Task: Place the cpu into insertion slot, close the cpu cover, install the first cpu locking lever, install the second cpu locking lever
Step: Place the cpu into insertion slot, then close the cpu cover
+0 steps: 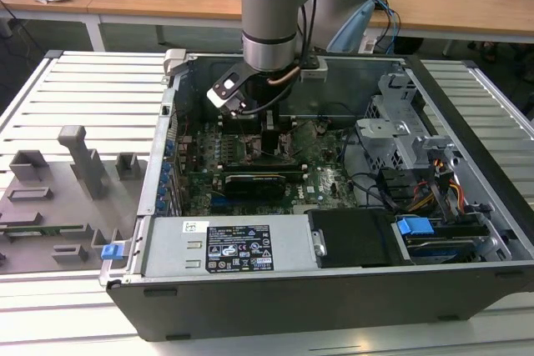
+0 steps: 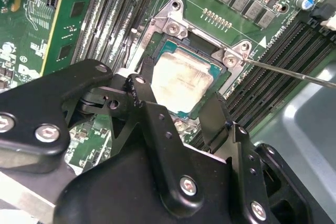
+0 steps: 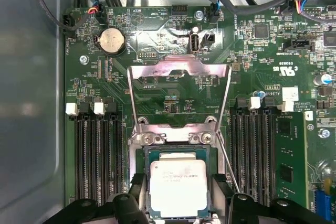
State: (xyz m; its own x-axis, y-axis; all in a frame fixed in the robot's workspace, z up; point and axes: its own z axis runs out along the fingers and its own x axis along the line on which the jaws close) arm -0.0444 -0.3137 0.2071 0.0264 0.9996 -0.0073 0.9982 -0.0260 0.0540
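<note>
Slatted white surface (image 1: 92, 89) carries the open computer case (image 1: 334, 306), whose power supply bears a black-and-white printed label (image 1: 238, 248). Inside, the gripper (image 3: 178, 182) hangs over the green motherboard (image 3: 252, 61), fingers (image 3: 137, 184) spread either side of the cpu (image 3: 178, 190). The cpu lies in the insertion slot (image 3: 178, 149), faint print on its face. The cpu cover (image 3: 178, 69) stands raised; memory slots (image 3: 97, 156) flank the socket.

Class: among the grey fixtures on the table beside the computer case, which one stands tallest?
The capped upright post; the low blocks and flat pieces around it sit far lower.
</note>
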